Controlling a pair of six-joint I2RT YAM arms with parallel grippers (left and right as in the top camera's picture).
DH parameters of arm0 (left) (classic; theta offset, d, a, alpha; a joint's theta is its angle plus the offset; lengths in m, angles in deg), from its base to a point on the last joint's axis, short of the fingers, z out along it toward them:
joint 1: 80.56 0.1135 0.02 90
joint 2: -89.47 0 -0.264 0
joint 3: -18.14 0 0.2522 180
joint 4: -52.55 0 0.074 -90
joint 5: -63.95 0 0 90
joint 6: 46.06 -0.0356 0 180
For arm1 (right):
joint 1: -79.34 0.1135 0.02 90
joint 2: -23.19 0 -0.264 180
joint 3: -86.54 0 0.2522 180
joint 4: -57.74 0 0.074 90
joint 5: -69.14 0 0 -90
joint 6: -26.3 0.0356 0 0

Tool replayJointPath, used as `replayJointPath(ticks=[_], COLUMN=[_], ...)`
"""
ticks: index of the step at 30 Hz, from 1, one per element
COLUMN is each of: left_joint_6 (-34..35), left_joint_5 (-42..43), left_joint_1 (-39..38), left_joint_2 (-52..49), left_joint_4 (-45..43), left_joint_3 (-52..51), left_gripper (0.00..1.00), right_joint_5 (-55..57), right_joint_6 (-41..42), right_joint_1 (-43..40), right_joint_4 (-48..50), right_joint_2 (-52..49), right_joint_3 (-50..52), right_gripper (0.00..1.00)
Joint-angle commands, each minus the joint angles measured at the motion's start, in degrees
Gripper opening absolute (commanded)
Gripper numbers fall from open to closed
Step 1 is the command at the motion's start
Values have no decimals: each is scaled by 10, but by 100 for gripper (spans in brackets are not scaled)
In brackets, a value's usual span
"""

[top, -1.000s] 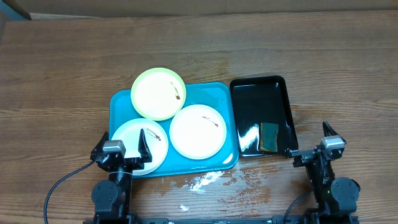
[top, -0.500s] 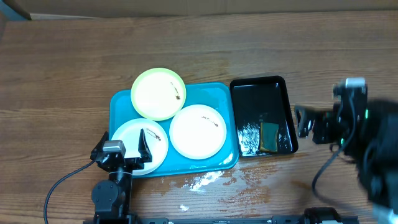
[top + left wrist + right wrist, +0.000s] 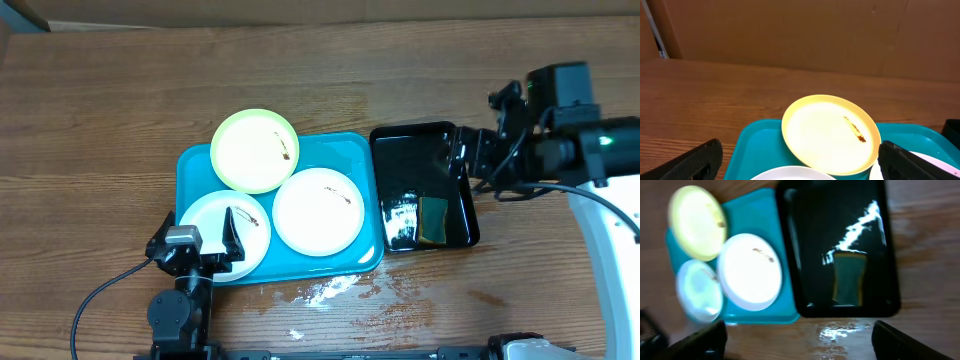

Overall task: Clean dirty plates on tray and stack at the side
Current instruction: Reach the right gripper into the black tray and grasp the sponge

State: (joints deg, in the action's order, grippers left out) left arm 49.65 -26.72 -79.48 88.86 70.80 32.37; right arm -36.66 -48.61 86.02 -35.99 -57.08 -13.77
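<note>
While the left arm sits at the near edge, the right arm hangs above the far right of the layout.

Turquoise tray [image 3: 350, 150] lies mid-surface with all three plates on it.
- Yellow-green plate [image 3: 250, 150]: far left corner, overhanging the tray's far rim. Thin brown smear toward its right side.
- Large white plate [image 3: 318, 212]: right of centre, smear near its far edge. Its rim meets the yellow-green plate's; cannot tell which lies over which.
- Small white plate [image 3: 205, 222]: near left corner, poking past the rim, smear on its right half.

Left end effector [image 3: 197, 242]: fingers spread wide, empty, held level well above the small white plate.

Right end effector [image 3: 466, 160]: over the far right part of the glossy black tray [image 3: 415, 130], which sits just beside the turquoise tray's right rim. Wrist view shows its fingers [image 3: 695, 340] wide apart, holding nothing.

Sponge [image 3: 434, 220], green and yellow, lies in the black tray's near right part, with wet glare beside it.

Wet patch [image 3: 325, 290] on the wooden surface [image 3: 120, 90], just in front of the turquoise tray. Cardboard wall [image 3: 790, 30] stands behind.
</note>
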Motion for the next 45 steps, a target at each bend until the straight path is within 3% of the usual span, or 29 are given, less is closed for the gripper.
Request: replayJointPath(ticks=[1, 6, 11, 19, 20, 23, 25, 33, 40, 42, 45], left_joint_6=[-10, -10, -10, -10, -10, -10, -10, -10, -10, -10, -10], left_joint_5=[5, 5, 5, 5, 5, 5, 5, 5, 5, 5, 5], left_joint_1=[-5, -5, -5, -5, -5, -5, -5, -5, -5, -5, -5], left_joint_2=[3, 3, 3, 3, 3, 3, 3, 3, 3, 3, 3], left_joint_4=[-1, -1, -1, -1, -1, 0, -1, -1, -1, -1, -1], left_joint_3=[-2, -2, -2, -2, -2, -2, -2, -2, -2, -2, -2], left_gripper=[100, 100, 100, 100, 100, 100, 100, 100, 100, 100, 100], right_joint_5=[107, 132, 130, 177, 181, 226, 232, 230, 208, 200, 199], right_joint_6=[90, 90, 89, 85, 85, 85, 85, 85, 85, 85, 75], right_joint_1=[30, 65, 66, 76, 79, 94, 97, 98, 98, 98, 99], right_joint_4=[20, 194, 347, 434, 435, 438, 445, 447, 511, 511, 515], right_joint_2=[6, 5, 5, -42, -47, -74, -85, -111, -112, -112, -111], right_joint_3=[56, 225, 327, 370, 370, 370, 370, 376, 414, 415, 414], right_gripper=[90, 100, 98, 46, 46, 61, 64, 64, 52, 64, 70])
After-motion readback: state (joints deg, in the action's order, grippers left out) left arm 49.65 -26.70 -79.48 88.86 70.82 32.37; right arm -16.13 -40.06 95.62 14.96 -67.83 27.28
